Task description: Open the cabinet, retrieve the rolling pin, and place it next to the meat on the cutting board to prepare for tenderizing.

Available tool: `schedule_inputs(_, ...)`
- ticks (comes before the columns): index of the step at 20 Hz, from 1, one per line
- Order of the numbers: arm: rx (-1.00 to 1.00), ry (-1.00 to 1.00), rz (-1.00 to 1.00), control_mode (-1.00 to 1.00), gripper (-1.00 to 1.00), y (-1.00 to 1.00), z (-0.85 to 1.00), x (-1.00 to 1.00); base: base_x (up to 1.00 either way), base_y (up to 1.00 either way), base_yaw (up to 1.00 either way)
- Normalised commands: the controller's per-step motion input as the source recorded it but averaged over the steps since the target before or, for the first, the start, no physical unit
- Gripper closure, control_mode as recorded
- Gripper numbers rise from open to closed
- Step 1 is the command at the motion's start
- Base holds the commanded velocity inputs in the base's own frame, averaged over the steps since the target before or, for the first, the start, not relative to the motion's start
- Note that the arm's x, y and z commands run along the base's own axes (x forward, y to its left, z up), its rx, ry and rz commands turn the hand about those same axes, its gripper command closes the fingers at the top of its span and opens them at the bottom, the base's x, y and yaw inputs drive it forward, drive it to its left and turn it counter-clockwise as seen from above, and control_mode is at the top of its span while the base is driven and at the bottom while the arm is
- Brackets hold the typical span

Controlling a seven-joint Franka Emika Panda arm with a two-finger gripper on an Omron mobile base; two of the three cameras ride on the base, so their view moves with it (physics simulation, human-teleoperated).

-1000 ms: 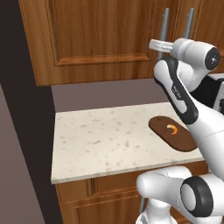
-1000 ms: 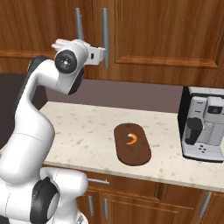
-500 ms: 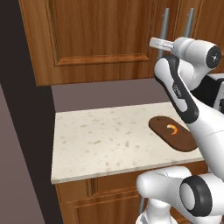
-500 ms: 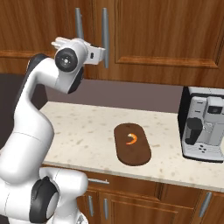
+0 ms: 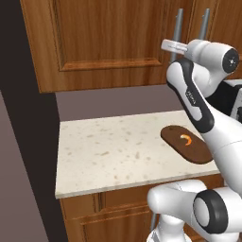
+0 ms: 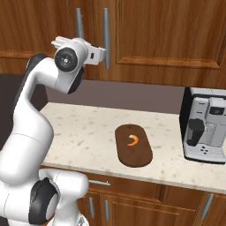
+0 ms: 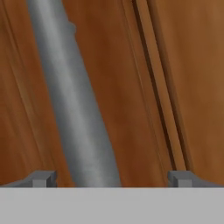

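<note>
Your cabinet (image 5: 108, 42) is shut, its raised-panel door straight ahead of the jaws. The silver bar handle (image 7: 74, 109) runs up between the two fingertips (image 7: 41, 178) in the hand view, nearer the left tip, with bare gaps on both sides. The jaws stand wide open, gripping nothing. In the right base view you see the gripper (image 6: 104, 54) raised level with that handle (image 6: 106, 37), right at it. Far below the jaws, the cutting board (image 6: 133, 145) lies flat on the tabletop (image 6: 84, 132) with the meat (image 6: 133, 140) resting on it. A coffee machine (image 6: 206, 126) stands on the tabletop, well off to the side of the board.
</note>
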Motion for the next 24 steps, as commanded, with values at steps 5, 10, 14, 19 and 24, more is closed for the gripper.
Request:
schedule_inputs(5,-0.02,0.00,0.00,-1.00,-1.00,0.00,0.31,0.12,0.00,0.00,0.00)
schedule_inputs(10,-0.01,0.13,0.00,-1.00,-1.00,0.01,0.02,0.23,0.00,0.00,0.00)
schedule_inputs(14,-0.09,0.18,0.00,-1.00,-1.00,-0.04,0.02,0.20,0.00,0.00,0.00)
schedule_inputs(19,-0.22,0.09,0.00,-1.00,-1.00,0.00,0.17,0.01,0.00,0.00,0.00)
schedule_inputs(24,-0.22,0.03,0.00,-1.00,-1.00,0.00,0.37,0.00,0.00,0.00,0.00)
